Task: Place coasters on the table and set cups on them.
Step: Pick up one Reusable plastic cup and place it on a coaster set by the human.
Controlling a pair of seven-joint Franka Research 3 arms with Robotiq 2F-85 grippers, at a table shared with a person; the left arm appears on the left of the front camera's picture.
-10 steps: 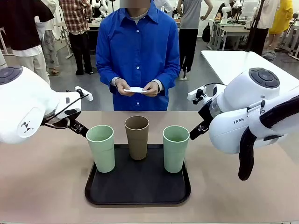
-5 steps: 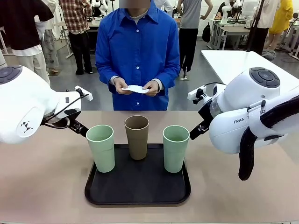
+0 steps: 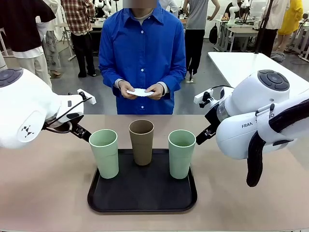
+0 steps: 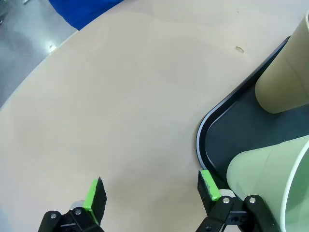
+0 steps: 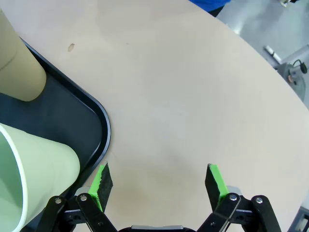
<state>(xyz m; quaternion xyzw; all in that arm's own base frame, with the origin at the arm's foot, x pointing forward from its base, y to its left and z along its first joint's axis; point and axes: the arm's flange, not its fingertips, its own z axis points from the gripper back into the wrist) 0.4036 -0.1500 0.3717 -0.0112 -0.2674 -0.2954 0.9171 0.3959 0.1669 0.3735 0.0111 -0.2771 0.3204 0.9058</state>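
Top centre, the person (image 3: 142,48) holds the coasters (image 3: 140,92), none yet on the table (image 3: 43,193), so the cups (image 3: 141,142) stand on the centre tray (image 3: 142,199), left gripper (image 4: 150,188) and right gripper (image 5: 159,180) flanking it, open, empty.

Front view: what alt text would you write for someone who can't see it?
Two mint green cups and a brown cup stand on a black tray on a tan table, flanked by two white robot arms. Across it, a person in a blue shirt holds white coasters in both hands.
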